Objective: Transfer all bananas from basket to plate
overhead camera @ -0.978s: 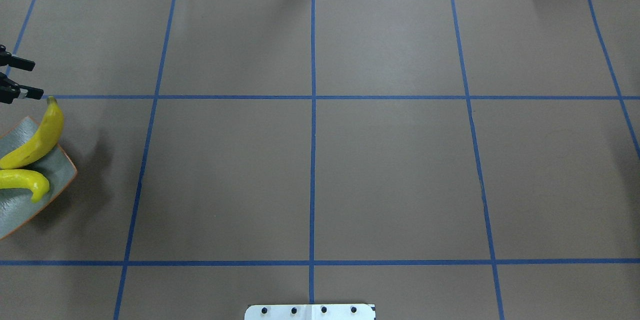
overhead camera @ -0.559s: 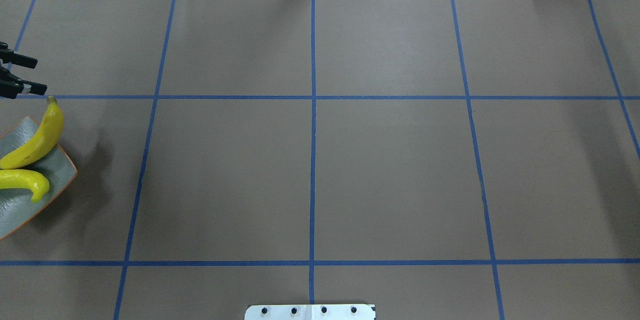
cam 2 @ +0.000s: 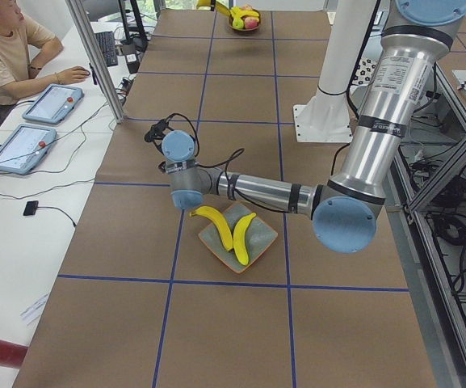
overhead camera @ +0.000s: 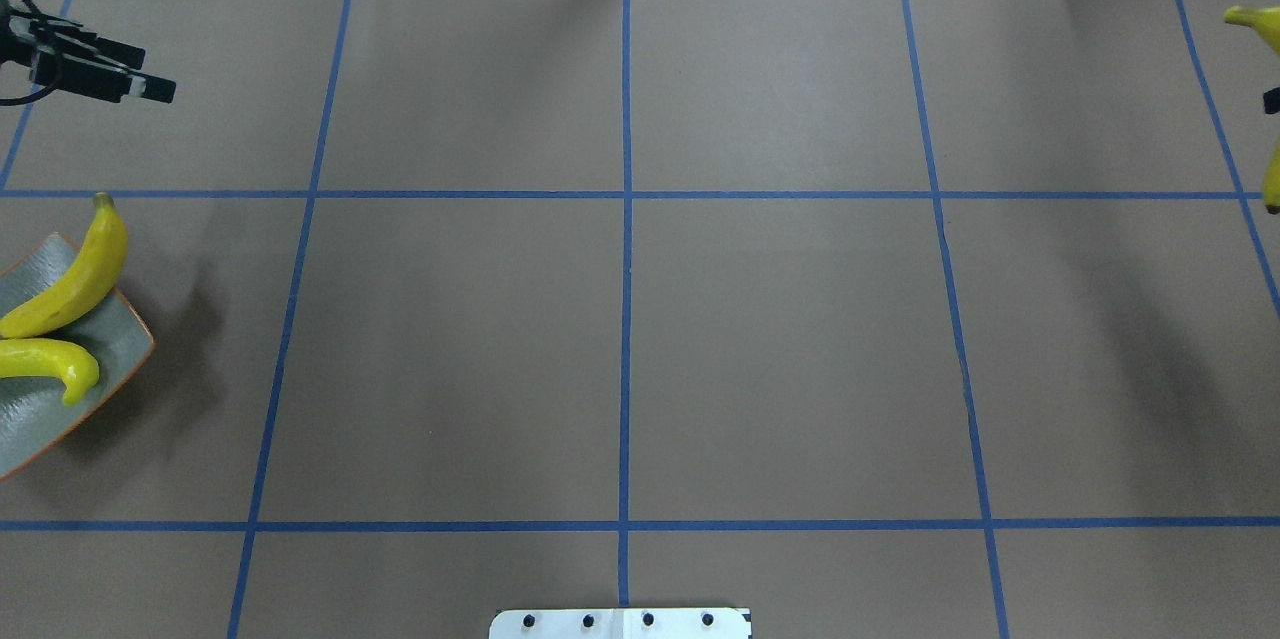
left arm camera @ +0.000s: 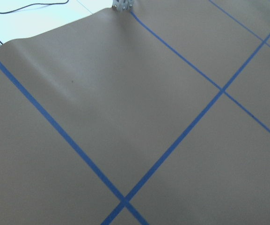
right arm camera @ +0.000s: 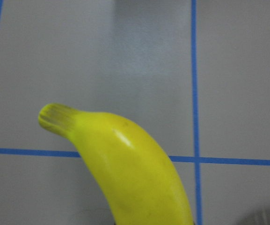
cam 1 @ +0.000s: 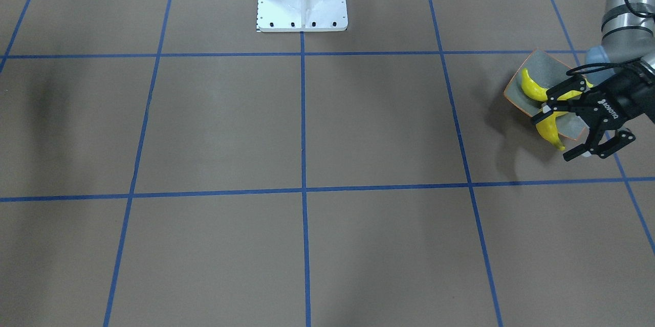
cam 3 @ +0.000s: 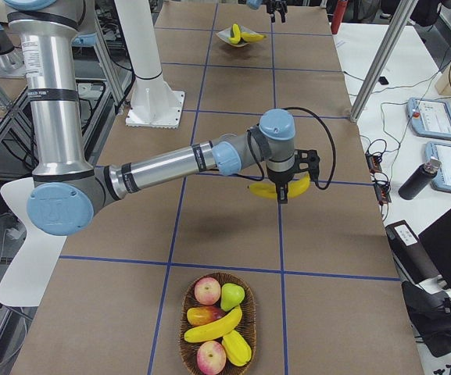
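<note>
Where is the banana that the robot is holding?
In the right side view, the banana hangs in the right hand above the table, just beyond the basket.

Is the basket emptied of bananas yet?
No. One banana lies in the basket among other fruit. The right gripper holds a second banana above the table.

Your bench (overhead camera: 780,349) is lying under brown paper (overhead camera: 460,79), and blue tape lines (overhead camera: 626,319) are dividing it into large squares. Along one long side a white side table (cam 2: 6,242) is running, carrying two tablets (cam 2: 52,103), and you, the operator (cam 2: 2,44), are sitting there in a tan shirt. An aluminium post (cam 2: 95,56) is rising at the bench's edge. Bright, even light is throwing soft shadows on the paper.
</note>
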Tool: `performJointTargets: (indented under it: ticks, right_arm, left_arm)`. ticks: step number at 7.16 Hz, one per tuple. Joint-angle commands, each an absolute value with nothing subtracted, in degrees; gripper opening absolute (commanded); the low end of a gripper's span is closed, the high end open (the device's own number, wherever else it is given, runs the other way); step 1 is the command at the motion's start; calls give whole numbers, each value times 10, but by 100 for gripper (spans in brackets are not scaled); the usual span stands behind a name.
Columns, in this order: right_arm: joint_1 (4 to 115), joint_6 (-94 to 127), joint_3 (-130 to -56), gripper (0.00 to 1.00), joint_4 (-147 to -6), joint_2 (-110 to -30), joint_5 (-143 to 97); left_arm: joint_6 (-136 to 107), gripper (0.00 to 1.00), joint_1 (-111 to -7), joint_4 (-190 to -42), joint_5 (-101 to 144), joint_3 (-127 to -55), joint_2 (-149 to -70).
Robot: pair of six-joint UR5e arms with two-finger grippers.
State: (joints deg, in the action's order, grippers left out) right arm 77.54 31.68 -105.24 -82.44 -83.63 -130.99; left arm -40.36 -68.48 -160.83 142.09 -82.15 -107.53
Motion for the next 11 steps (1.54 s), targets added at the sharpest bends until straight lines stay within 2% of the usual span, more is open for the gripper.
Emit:
performJointTargets:
  ticks: [1,3,6,11]
  right_arm:
    - [694,497,-1077,0,-824,-766,-1281]
    - [625,674,-1078,0,-808,-675,-1245]
    - [520,900,-1070,0,-656,-633,-1140]
    - [401,922,-1068,0,-647,-559,-1036]
  left_arm:
    - [-571,100,-624,-1601,1346,-852,-1118]
    - [-767,100,-581,-1604,1346,-877,-1164]
    - [-850,100,-499,-1611,1284,-912,-1196]
    - [-852,100,-435,-1612,1281,-945,-1210]
